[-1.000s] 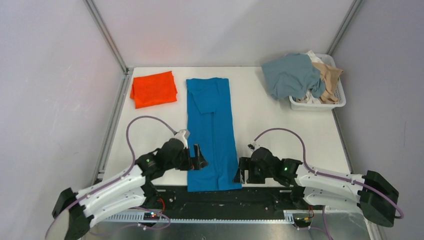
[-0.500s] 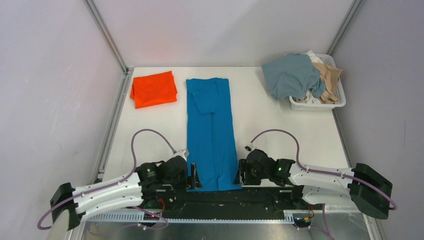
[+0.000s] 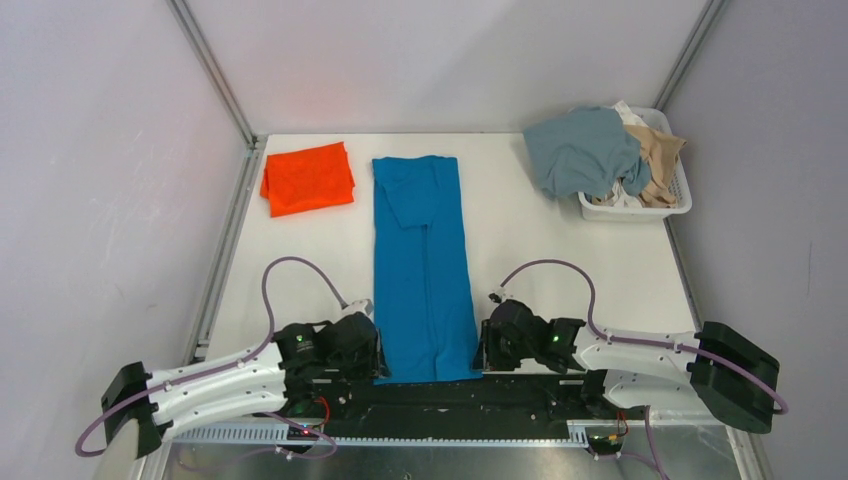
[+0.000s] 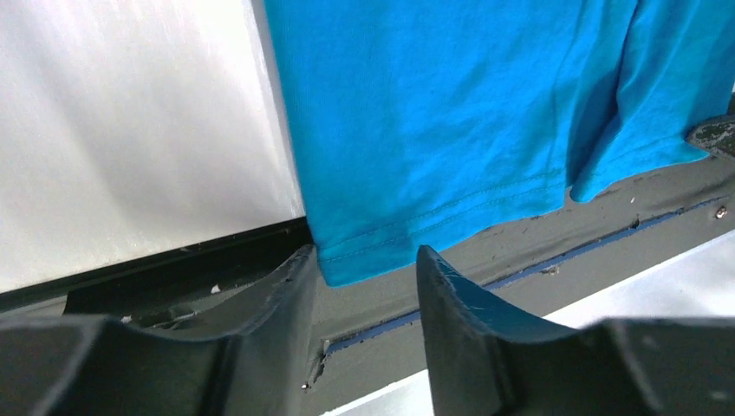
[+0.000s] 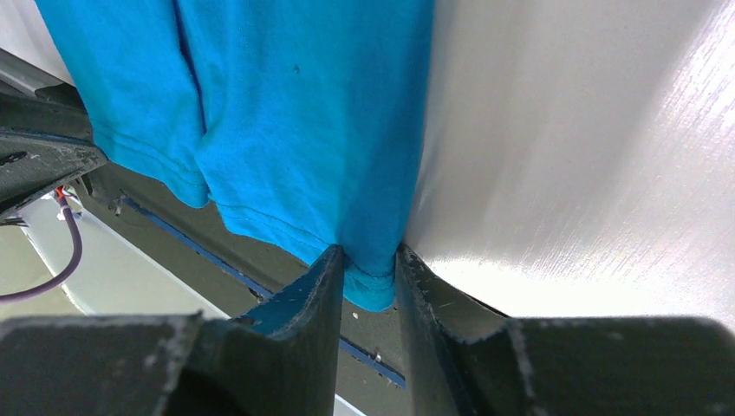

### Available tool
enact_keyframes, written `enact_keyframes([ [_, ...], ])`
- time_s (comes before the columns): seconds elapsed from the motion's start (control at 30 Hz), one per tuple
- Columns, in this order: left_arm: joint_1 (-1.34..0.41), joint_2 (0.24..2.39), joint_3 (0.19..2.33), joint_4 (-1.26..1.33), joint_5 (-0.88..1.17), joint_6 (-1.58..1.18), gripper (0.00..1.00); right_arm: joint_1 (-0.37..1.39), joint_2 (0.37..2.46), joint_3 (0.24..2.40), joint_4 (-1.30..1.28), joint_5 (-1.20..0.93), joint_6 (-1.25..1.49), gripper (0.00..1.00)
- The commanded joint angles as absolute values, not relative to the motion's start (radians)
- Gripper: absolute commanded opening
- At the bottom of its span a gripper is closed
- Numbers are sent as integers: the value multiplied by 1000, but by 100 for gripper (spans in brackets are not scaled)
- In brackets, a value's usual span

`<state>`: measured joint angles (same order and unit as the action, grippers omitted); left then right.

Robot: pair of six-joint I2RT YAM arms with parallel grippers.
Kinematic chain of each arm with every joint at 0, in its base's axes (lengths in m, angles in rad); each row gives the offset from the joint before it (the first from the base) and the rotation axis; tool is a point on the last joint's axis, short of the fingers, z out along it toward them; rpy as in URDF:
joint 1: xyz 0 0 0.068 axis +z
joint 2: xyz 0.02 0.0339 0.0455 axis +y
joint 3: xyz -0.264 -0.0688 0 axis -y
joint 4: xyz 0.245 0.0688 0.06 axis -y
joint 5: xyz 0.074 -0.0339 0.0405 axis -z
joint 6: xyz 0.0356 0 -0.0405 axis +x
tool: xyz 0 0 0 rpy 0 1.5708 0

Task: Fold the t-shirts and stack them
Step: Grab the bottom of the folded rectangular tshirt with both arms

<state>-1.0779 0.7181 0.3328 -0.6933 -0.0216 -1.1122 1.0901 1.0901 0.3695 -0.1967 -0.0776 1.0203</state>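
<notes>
A bright blue t-shirt (image 3: 425,260), folded into a long narrow strip, lies down the middle of the white table (image 3: 570,250), its hem hanging over the near edge. My left gripper (image 3: 381,355) sits at the hem's near-left corner. In the left wrist view its jaws (image 4: 364,260) stand apart, with the hem corner (image 4: 347,260) just reaching in beside the left finger. My right gripper (image 3: 481,350) is at the near-right corner, and its fingers (image 5: 368,260) are closing on the blue cloth (image 5: 286,95) from both sides. An orange-red t-shirt (image 3: 307,177) lies folded at the far left.
A white slotted basket (image 3: 680,200) stands at the far right corner, with a grey-blue shirt (image 3: 580,150) draped over its left rim and a tan one (image 3: 657,155) inside. A dark rail runs below the table's near edge. Grey walls close in both sides.
The left gripper moved toward the near edge, and both grippers are now at the blue shirt's hem corners. Both jaws narrowed, the right pair closing onto the cloth. The shirt lies as before.
</notes>
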Motion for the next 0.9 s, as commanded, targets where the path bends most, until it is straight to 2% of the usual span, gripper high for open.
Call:
enact_keyframes([
  [0.0,-1086,701,329,-727,-47,-1173,46,1098,1100,361,-182,-57,1032,31],
  [0.37,-1086,749,308,-676,-31,-1167,26,1098,1092,361,-165,-55,1035,27],
  [0.4,-1086,751,306,-667,-31,-1166,24,1098,1092,361,-165,-56,1035,27],
  [0.5,-1087,759,302,-646,-34,-1166,3,1098,1094,362,-157,-62,1031,25],
  [0.6,-1086,739,318,-638,-34,-1147,0,1098,1085,362,-148,-69,1021,22],
  [0.8,-1087,664,387,-633,-77,-1100,0,1096,1017,392,-173,-59,977,5],
  [0.87,-1085,675,425,-621,-104,-1068,0,1092,1012,424,-180,-52,951,4],
])
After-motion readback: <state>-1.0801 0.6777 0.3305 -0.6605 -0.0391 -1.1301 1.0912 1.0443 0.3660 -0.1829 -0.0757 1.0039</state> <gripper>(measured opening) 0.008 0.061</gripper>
